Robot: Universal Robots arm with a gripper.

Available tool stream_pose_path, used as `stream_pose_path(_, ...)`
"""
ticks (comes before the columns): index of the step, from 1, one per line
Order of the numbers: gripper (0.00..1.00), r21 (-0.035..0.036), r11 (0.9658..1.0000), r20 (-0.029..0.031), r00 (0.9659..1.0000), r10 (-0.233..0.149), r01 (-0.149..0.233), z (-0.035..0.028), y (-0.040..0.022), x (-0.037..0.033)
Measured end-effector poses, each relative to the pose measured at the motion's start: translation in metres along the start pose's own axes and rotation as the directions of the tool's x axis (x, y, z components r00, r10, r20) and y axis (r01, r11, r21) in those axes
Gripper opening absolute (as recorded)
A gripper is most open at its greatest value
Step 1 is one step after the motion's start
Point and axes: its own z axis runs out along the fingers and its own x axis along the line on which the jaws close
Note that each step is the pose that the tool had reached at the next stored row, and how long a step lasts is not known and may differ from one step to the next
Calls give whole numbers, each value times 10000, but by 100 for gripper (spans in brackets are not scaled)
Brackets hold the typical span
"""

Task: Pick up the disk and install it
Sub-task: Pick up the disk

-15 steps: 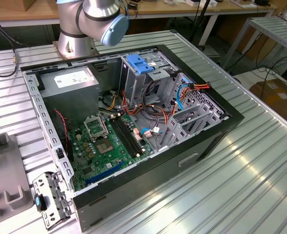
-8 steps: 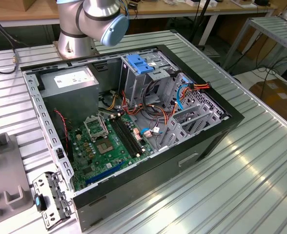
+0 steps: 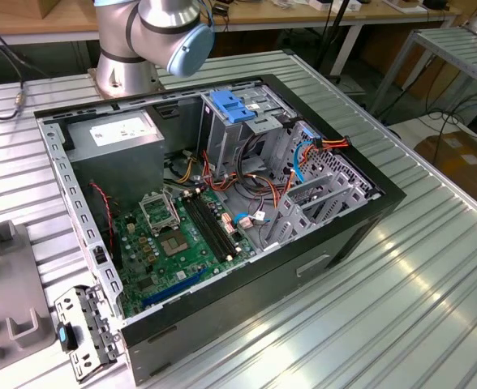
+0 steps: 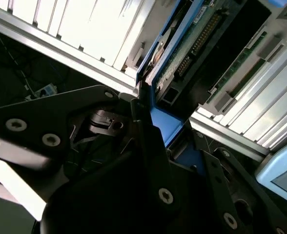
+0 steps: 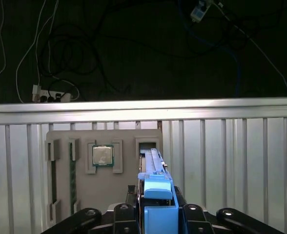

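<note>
Thin metal disk (image 5: 154, 168), blue plastic rails, green circuit board, clamped in claw (image 5: 155, 207)

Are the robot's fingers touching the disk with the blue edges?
Touching. In the first wrist view the black fingers press both sides of the flat metal disk with blue plastic rails.

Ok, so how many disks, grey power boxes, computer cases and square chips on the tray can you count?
disk: 1
power-supply box: 1
computer case: 1
square processor chip on the grey tray: 1
Total: 4
</note>
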Motion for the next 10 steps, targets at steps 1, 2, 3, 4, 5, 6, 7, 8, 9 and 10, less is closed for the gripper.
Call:
stream_pose_path(1,37,1,10000,-1,10000,1,-1,-29,0,-1)
stream_pose_path(2,37,2,10000,-4,10000,1,-1,-72,0,-1)
stream_pose_path(3,37,2,10000,-7,10000,1,-1,-103,-1,-1)
stream_pose_path(4,37,1,10000,-10,10000,1,-1,-134,-1,-1)
stream_pose_path(5,37,1,10000,-13,10000,1,-1,-166,-1,-1)
stream_pose_path(6,37,3,10000,-15,10000,1,-1,-194,-2,-1)
stream_pose_path(7,37,3,10000,-16,10000,1,-1,-221,-2,-1)
stream_pose_path(8,37,2,10000,-20,10000,1,-1,-250,-2,-1)
stream_pose_path(9,37,2,10000,-23,10000,1,-1,-281,-2,-1)
stream_pose_path(10,37,3,10000,-25,10000,0,0,-311,-3,-1)
